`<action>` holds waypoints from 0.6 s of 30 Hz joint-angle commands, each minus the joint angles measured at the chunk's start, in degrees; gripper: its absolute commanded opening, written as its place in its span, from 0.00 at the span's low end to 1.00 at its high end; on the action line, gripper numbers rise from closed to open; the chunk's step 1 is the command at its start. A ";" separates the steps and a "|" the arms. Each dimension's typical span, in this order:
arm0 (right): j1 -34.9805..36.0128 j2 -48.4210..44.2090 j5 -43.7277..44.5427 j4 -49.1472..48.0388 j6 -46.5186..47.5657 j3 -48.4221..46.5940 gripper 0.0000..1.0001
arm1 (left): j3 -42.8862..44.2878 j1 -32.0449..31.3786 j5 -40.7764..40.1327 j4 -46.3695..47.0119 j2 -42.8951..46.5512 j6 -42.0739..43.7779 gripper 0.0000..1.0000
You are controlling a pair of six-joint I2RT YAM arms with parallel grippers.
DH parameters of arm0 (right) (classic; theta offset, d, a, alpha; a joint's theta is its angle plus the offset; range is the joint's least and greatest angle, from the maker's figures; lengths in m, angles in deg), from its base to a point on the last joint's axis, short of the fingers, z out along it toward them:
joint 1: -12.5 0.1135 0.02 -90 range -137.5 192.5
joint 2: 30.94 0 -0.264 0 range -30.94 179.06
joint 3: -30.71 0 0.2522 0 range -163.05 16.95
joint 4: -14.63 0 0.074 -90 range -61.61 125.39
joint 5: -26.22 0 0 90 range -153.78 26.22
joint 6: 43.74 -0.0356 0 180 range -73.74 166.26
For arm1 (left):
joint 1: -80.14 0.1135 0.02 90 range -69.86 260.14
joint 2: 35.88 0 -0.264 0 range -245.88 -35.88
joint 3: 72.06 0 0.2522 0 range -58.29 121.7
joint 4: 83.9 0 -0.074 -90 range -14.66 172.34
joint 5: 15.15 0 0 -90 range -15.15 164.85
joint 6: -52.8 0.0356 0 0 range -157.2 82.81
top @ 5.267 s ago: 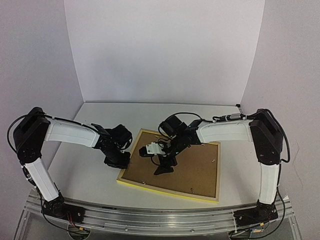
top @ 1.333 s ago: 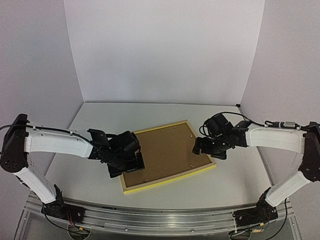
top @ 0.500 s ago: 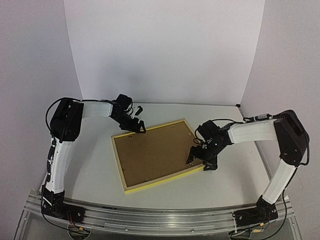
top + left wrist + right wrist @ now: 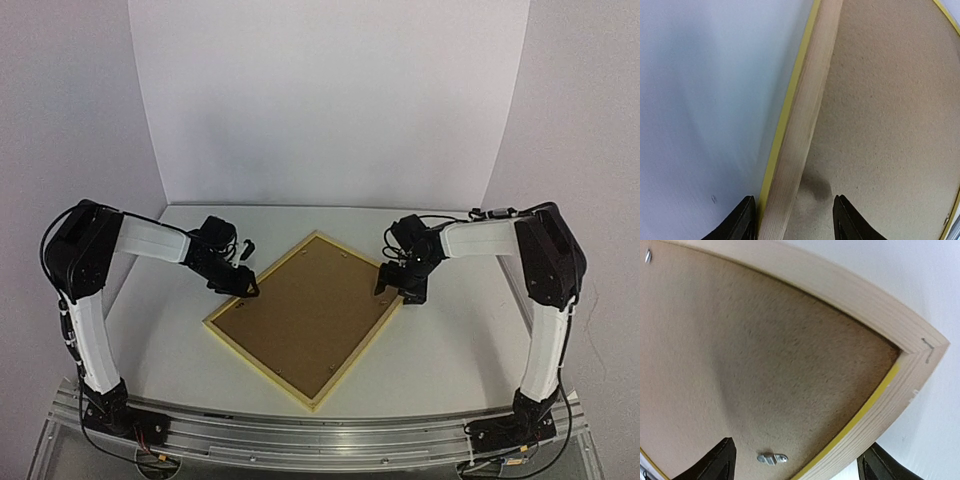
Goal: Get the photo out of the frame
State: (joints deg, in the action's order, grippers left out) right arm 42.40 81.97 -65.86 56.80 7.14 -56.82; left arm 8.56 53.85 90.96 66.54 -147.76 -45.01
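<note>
Two grippers flank the frame [image 4: 258,365], which lies face down on the table [image 4: 180,350], its brown backing board [image 4: 305,318] up. The left gripper [image 4: 245,285] straddles the far-left rail, fingers apart and not clamping. The right gripper [image 4: 395,290], spread wide, hangs over the right corner.

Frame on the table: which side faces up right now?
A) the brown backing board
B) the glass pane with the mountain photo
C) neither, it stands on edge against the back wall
A: the frame lies flat on the table with the brown backing board facing up in all three views.
</note>
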 commanded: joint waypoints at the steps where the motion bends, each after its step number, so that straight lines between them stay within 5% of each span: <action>1: -0.43 7.25 3.82 -3.00 7.41 -7.55 0.79 | -10.20 -3.33 -8.20 -1.90 9.06 -10.59 0.52; 5: -0.57 10.97 3.27 -3.01 10.94 -12.62 0.78 | -15.47 -6.30 -10.43 -0.63 12.36 -15.47 0.47; 11: -0.70 13.76 3.95 -2.94 16.62 -16.91 0.74 | -14.93 -9.96 -19.38 -4.85 11.40 -20.68 0.25; 18: -0.69 -0.16 14.52 -3.02 32.01 -8.31 0.89 | -13.61 -10.01 -21.72 -4.34 9.53 -18.18 0.03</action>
State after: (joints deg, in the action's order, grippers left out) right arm 41.49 92.14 -57.62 53.05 27.09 -70.13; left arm -5.78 43.74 73.16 65.86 -135.32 -62.84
